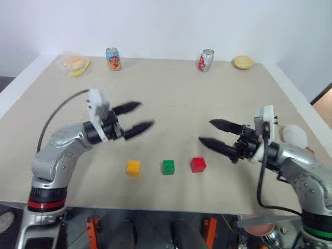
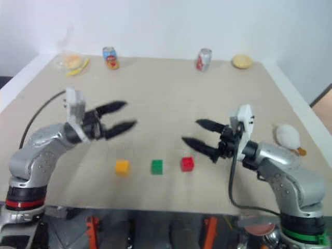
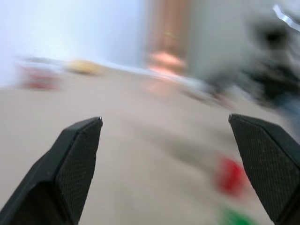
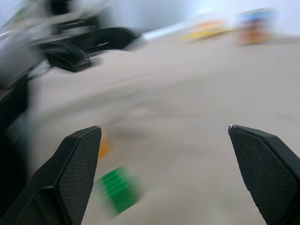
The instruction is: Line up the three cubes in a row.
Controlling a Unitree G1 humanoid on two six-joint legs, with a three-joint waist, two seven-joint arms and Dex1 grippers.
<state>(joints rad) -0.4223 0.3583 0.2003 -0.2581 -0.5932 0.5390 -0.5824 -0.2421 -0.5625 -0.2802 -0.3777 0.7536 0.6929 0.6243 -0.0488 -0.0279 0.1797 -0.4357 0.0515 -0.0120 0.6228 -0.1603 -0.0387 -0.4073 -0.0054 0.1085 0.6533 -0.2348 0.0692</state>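
— So, where are the three cubes sitting?

— Near the front edge of the beige tabletop (image 1: 171,98). The small yellow-orange studded plastic cube (image 1: 133,167) is lying on the left, the small green studded plastic cube (image 1: 168,167) is sitting in the middle, and the small red studded plastic cube (image 1: 197,164) is resting on the right. They are forming a fairly even row, near one another but apart, none touching.

— And the grippers?

— The left gripper (image 1: 136,119) is hovering above the table, behind and to the left of the yellow-orange cube, its two black fingers spread wide and gripping nothing. The right gripper (image 1: 213,133) is hanging just to the right of the red cube, pointing left, also gaping wide and carrying nothing. Neither is touching a cube.

— Anything else on the table?

— Along the far edge, a blue and orange drink can (image 1: 113,58) is standing upright near the left, with a clear bag holding a bun and something yellow (image 1: 74,64) beside it. A red and silver drink can (image 1: 206,60) is standing further right, near a round yellowish pastry (image 1: 243,62). A white plush toy (image 1: 294,135) is lying by the right edge, behind the right arm.
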